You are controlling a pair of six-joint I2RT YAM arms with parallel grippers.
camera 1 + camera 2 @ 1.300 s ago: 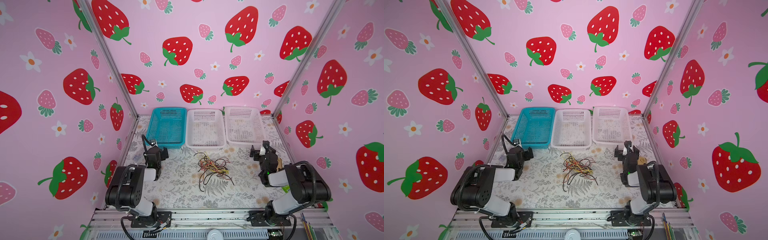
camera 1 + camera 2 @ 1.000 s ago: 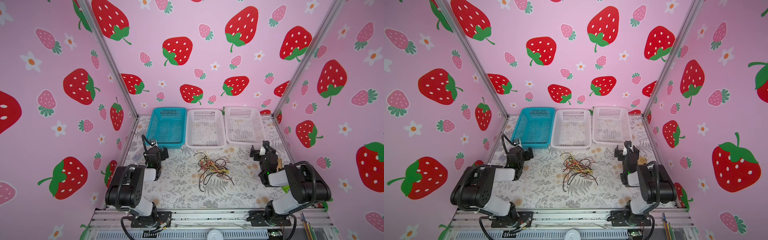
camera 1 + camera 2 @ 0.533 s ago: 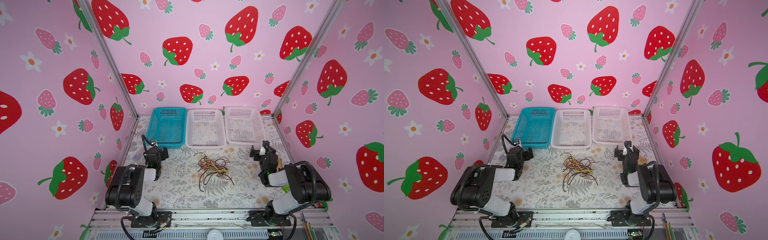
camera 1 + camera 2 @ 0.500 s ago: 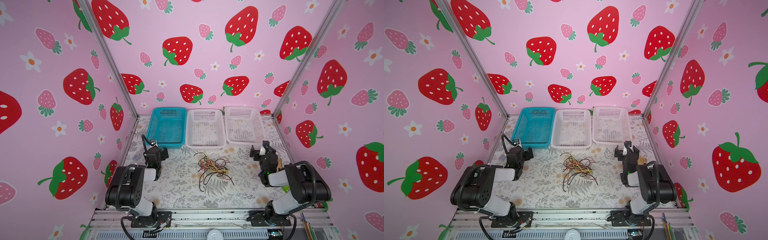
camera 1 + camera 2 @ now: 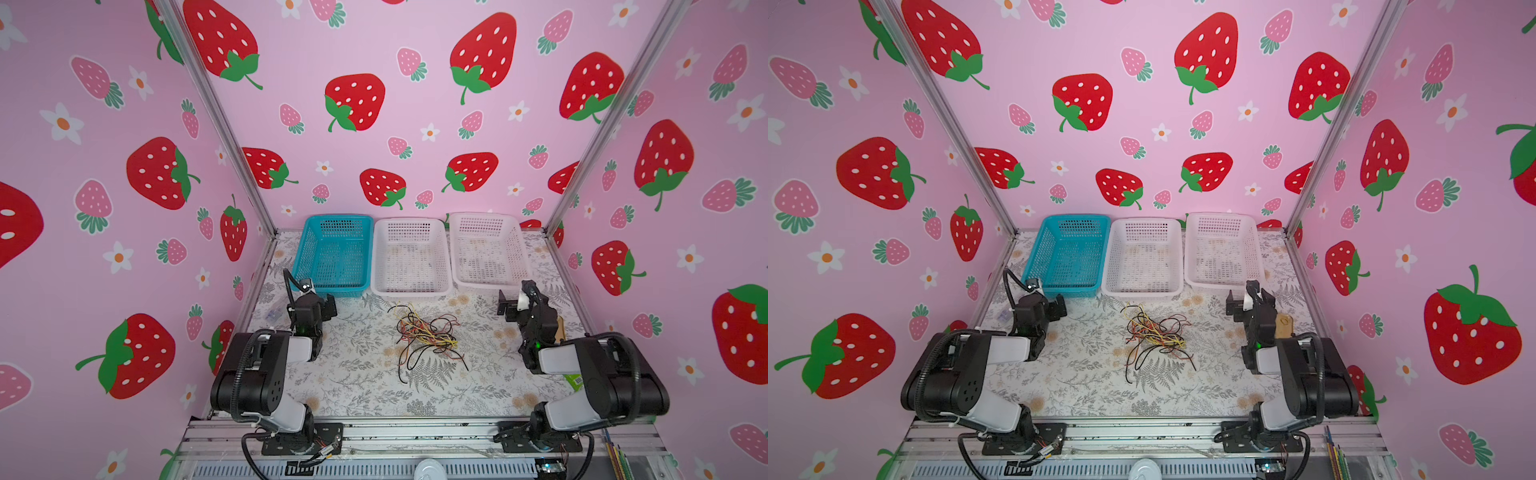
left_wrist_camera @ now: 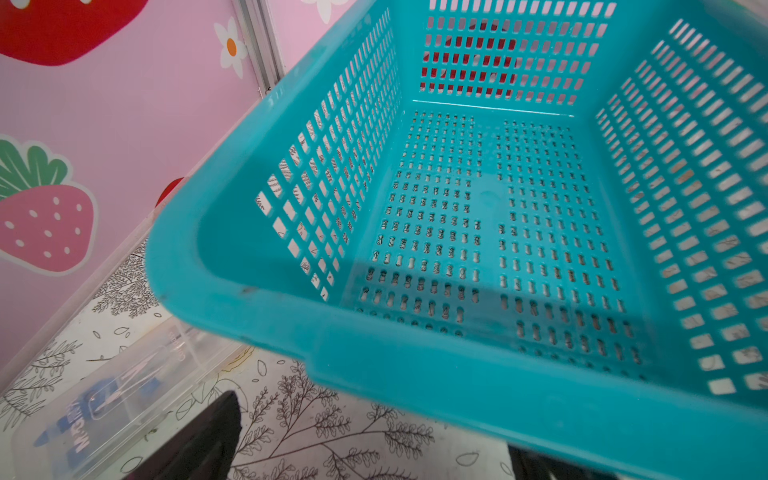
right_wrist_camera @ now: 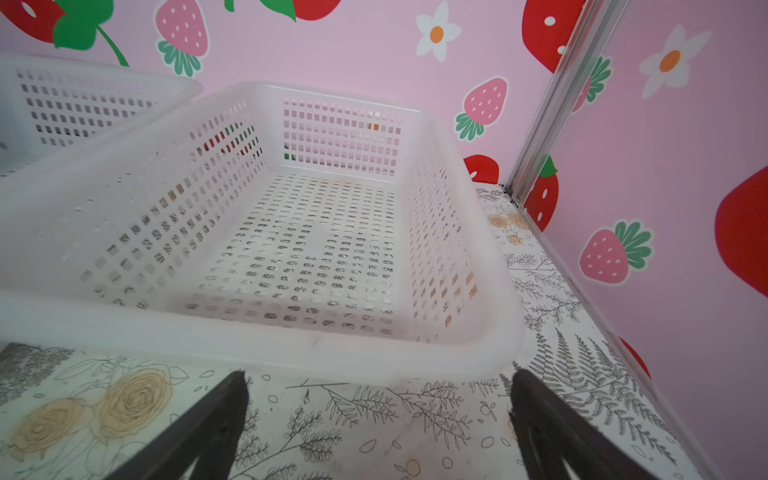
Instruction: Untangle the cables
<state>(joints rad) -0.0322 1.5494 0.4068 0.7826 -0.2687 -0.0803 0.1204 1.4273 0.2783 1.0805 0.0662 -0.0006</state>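
The cables [image 5: 424, 334] [image 5: 1154, 332] lie as one loose tangle of thin black, red and yellow wires on the floral mat, midway between the two arms. My left gripper [image 5: 312, 302] [image 5: 1040, 308] hovers open near the front of the blue basket, well left of the tangle. In the left wrist view the left gripper [image 6: 374, 453] has only bare mat between its dark fingers. My right gripper [image 5: 517, 301] [image 5: 1246, 301] stands open to the right of the tangle. In the right wrist view the right gripper [image 7: 378, 386] also holds nothing. Neither wrist view shows the cables.
Three baskets stand in a row at the back: a blue basket [image 5: 336, 218] [image 6: 415, 374], a middle white basket [image 5: 411, 222] and a right white basket [image 5: 484, 216] [image 7: 249, 345]. A clear plastic box [image 6: 104, 407] lies by the left wall. Pink walls close three sides.
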